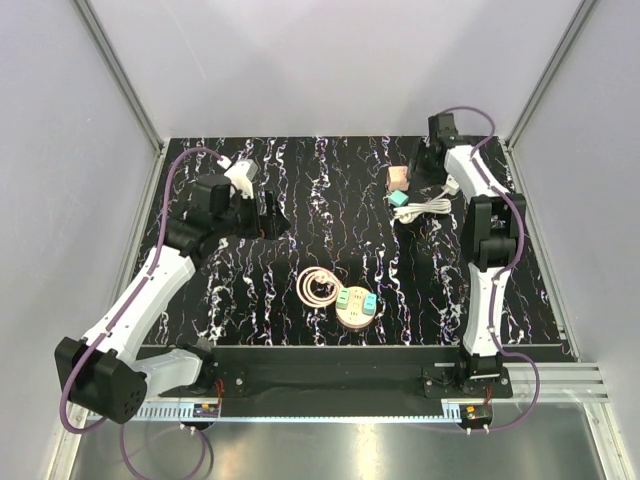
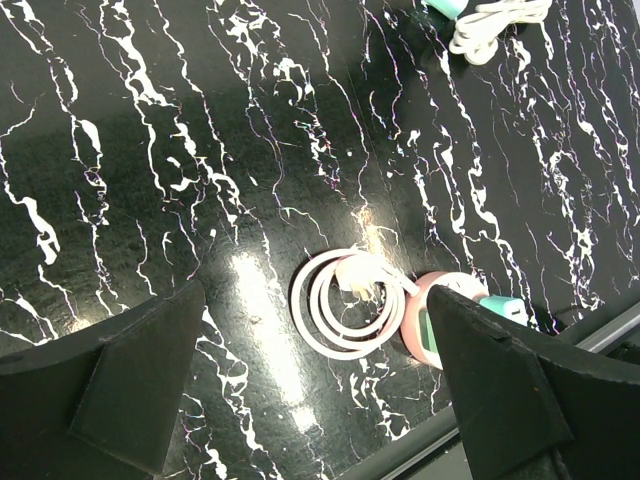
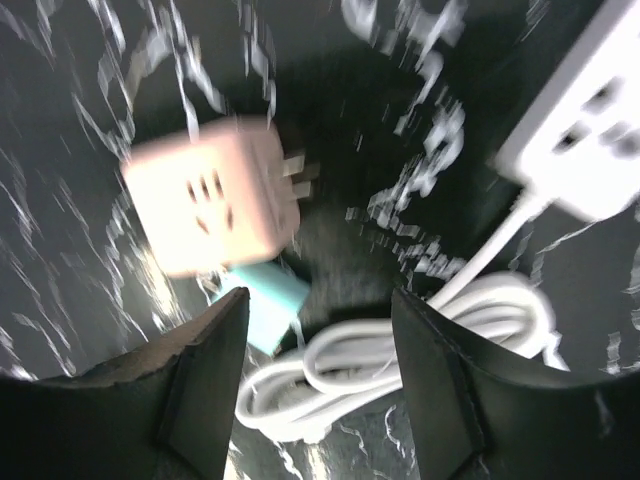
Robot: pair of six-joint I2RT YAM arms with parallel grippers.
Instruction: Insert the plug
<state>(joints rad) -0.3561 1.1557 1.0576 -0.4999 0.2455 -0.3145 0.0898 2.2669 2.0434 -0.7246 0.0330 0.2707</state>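
Our left gripper [image 2: 315, 290] hangs over the black marbled table [image 1: 250, 290]. Its two dark fingers [image 2: 130, 385] are spread wide and there is nothing between them. Under the gap we see a coiled white cable [image 2: 350, 305] lying flat. Just beside it, toward this gripper's right finger, is a round pink holder [image 2: 438, 325] with a teal block [image 2: 503, 308] on it (the finger hides a part of both).

Our right gripper [image 3: 320, 295] is also parted and carries nothing. Just ahead of its left finger lies the teal plug [image 3: 265, 305]. Beyond the plug is the pink cube adapter [image 3: 215, 195], with its metal prongs turned toward the right finger's side. A bundle of white cord [image 3: 400, 365] lies across the gap between the fingers. The white power strip [image 3: 580, 150] is ahead and to the right of the gripper. This wrist view is blurred, so we cannot tell if the plug touches the adapter.
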